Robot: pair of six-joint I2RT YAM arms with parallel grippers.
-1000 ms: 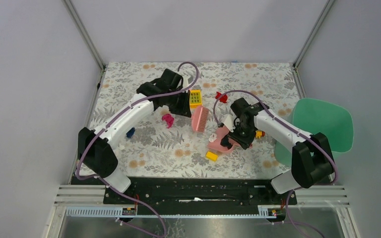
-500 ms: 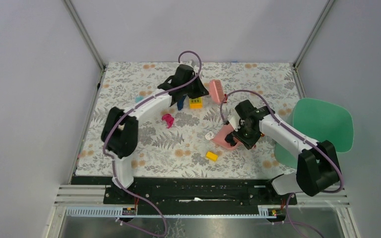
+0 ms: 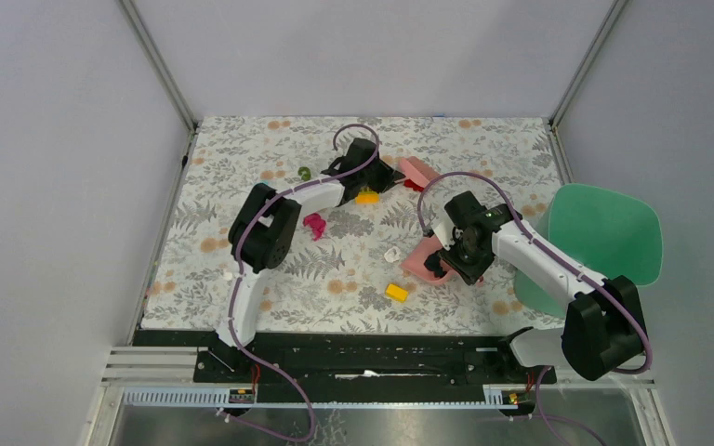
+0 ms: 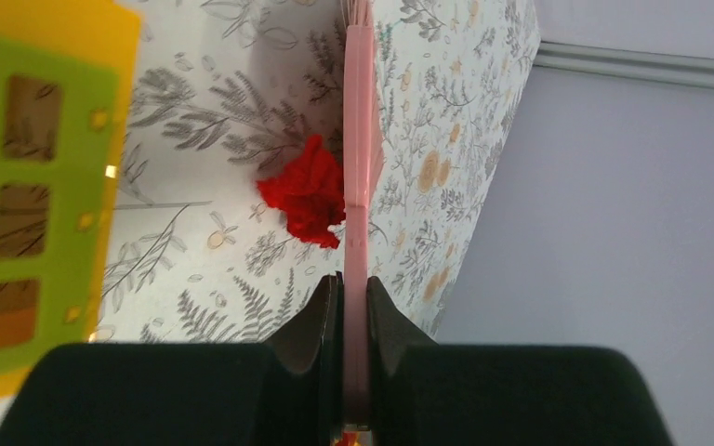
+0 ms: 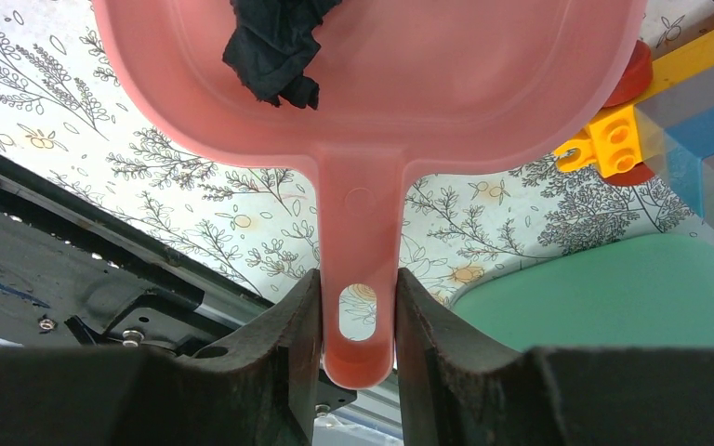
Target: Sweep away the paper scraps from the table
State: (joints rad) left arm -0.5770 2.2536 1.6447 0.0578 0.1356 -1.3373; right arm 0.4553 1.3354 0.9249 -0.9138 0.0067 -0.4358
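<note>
My left gripper (image 3: 386, 175) is shut on the pink comb-like brush (image 3: 416, 170) at the far middle of the table (image 3: 242, 279). In the left wrist view the gripper (image 4: 353, 297) holds the brush (image 4: 358, 186) edge-on, touching a red crumpled scrap (image 4: 309, 190). My right gripper (image 3: 456, 255) is shut on the handle of the pink dustpan (image 3: 423, 262). In the right wrist view the gripper (image 5: 358, 288) holds the dustpan (image 5: 381, 84), with a dark scrap (image 5: 274, 42) lying in it. A magenta scrap (image 3: 314, 225) and a white scrap (image 3: 391, 253) lie on the table.
A yellow block (image 3: 366, 196) lies by the left gripper, and shows in the left wrist view (image 4: 28, 186). Another yellow block (image 3: 396, 292) lies near the front. A green tray (image 3: 604, 232) overhangs the right edge. Yellow and blue blocks (image 5: 614, 139) lie behind the dustpan.
My left arm has swung the brush from the table's middle to the far side, up against the red scrap. My right gripper has shifted the dustpan slightly right.
</note>
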